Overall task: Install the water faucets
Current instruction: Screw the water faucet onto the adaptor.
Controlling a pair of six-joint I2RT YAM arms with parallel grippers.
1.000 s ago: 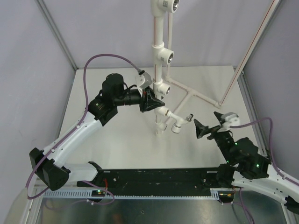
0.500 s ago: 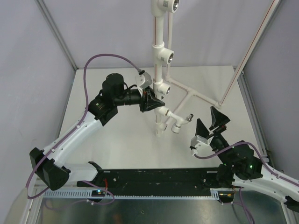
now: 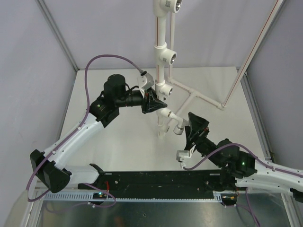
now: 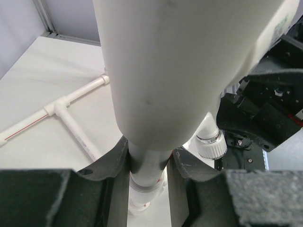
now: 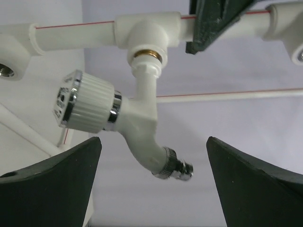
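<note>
Facing the fitted water faucet (image 5: 137,118), right end effector (image 5: 152,142) gapes

The top camera looks down from high on the near side of the pipe frame (image 3: 161,61), far enough back to take in the whole table (image 3: 118,142) around it. The left wrist camera sits hard against the frame and looks along its upright pipe, which fills most of that view. The right wrist camera is close beside the frame, rolled so that the pipe runs across the top. All three views share the faucet (image 5: 139,118) on the frame, though the left wrist view shows only its knob.
</note>
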